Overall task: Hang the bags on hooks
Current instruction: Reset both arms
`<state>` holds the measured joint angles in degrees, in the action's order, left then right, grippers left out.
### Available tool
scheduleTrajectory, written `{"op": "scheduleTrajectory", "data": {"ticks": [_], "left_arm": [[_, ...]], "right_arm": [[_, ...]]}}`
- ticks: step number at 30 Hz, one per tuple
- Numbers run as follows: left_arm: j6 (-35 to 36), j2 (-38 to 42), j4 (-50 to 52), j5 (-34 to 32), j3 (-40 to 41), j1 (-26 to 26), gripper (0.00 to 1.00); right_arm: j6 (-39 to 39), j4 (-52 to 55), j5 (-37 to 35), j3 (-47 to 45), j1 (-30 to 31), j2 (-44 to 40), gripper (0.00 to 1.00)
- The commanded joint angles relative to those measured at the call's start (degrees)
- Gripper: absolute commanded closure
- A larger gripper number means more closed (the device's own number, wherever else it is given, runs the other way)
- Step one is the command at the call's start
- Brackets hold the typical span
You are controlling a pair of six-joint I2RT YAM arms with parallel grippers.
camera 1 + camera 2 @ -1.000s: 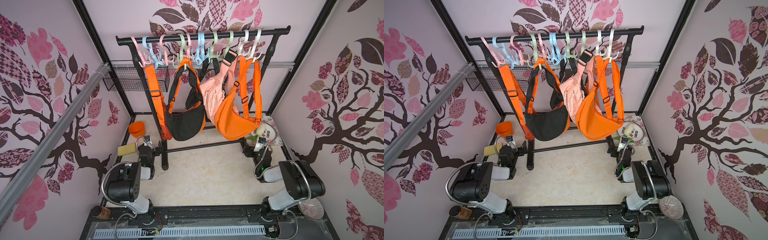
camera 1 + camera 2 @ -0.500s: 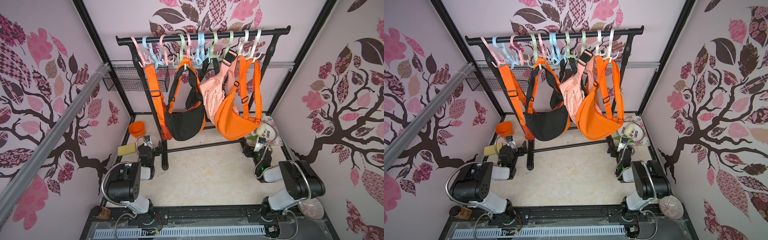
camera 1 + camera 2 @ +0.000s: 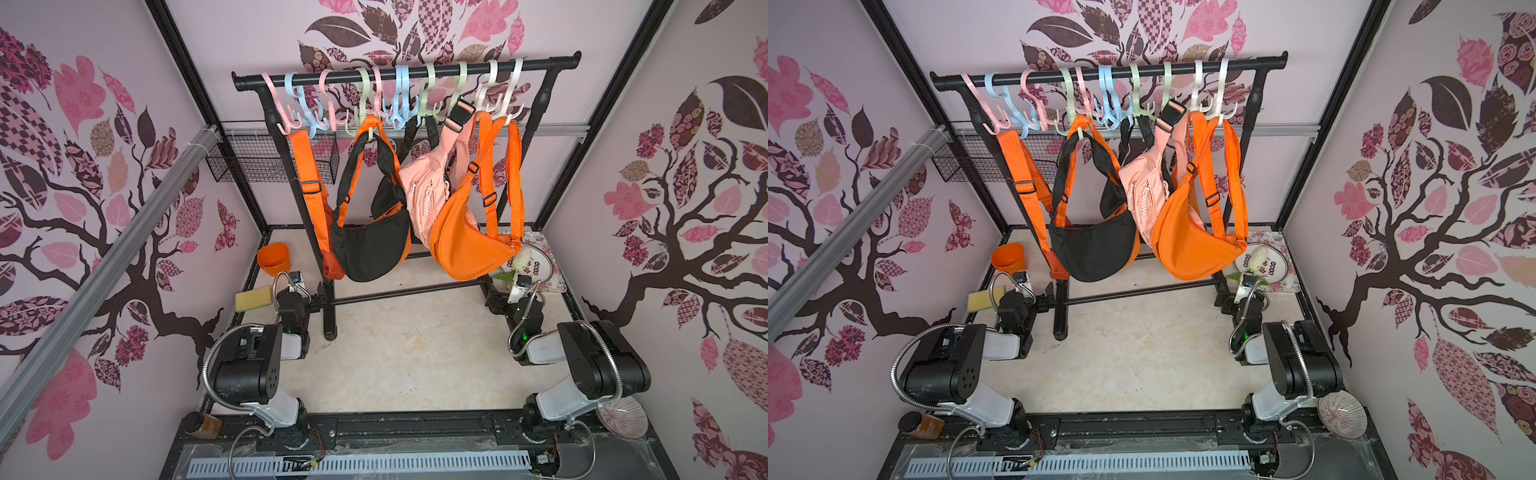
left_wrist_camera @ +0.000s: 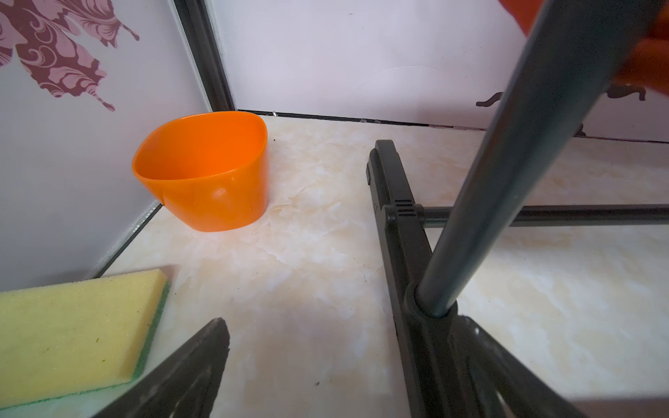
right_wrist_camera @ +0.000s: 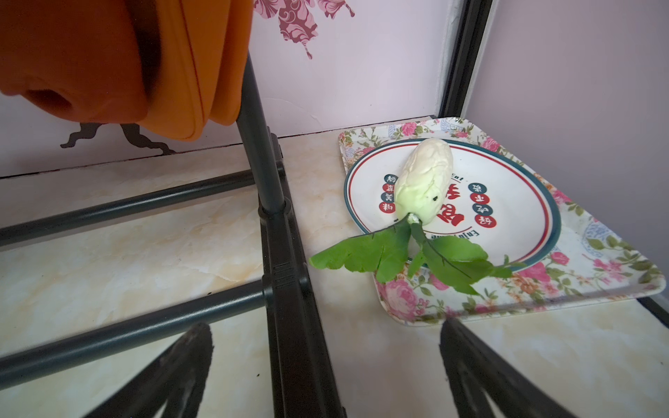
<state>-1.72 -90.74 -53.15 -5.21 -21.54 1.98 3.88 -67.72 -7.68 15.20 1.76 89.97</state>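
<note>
Nothing has moved in the last second: both arms rest low and every bag hangs on the rack [image 3: 548, 63].
The left gripper [image 4: 344, 325] and right gripper [image 5: 325, 327] sit with fingers spread wide, holding nothing, each beside a rack foot. The black bag [image 3: 370, 249], pink bag [image 3: 424, 195] and orange bag [image 3: 469, 249] dangle from pastel hooks [image 3: 399, 95]. None lies on the table [image 3: 415, 353], so the hanging looks finished.

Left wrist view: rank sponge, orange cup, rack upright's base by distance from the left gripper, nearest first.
1. rack upright's base: right beside one finger of the left gripper.
2. sponge: beside the other finger, slightly farther.
3. orange cup: farthest, well ahead.
</note>
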Motion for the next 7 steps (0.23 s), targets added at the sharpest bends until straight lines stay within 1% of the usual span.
{"op": "scheduleTrajectory", "data": {"ticks": [1,3,7], "left_arm": [[0.0,0.0,-0.5,0.7,-0.1,-0.2,0.03],[0.0,0.0,-0.5,0.7,-0.1,-0.2,0.02],[0.5,0.0,-0.5,1.0,0.0,-0.4,0.02]], "right_arm": [[0.2,0.1,0.1,0.5,-0.1,-0.5,0.00],[0.1,1.5,0.1,1.5,-0.1,0.0,0.00],[-0.1,0.8,0.1,0.8,0.1,-0.7,0.00]]}}
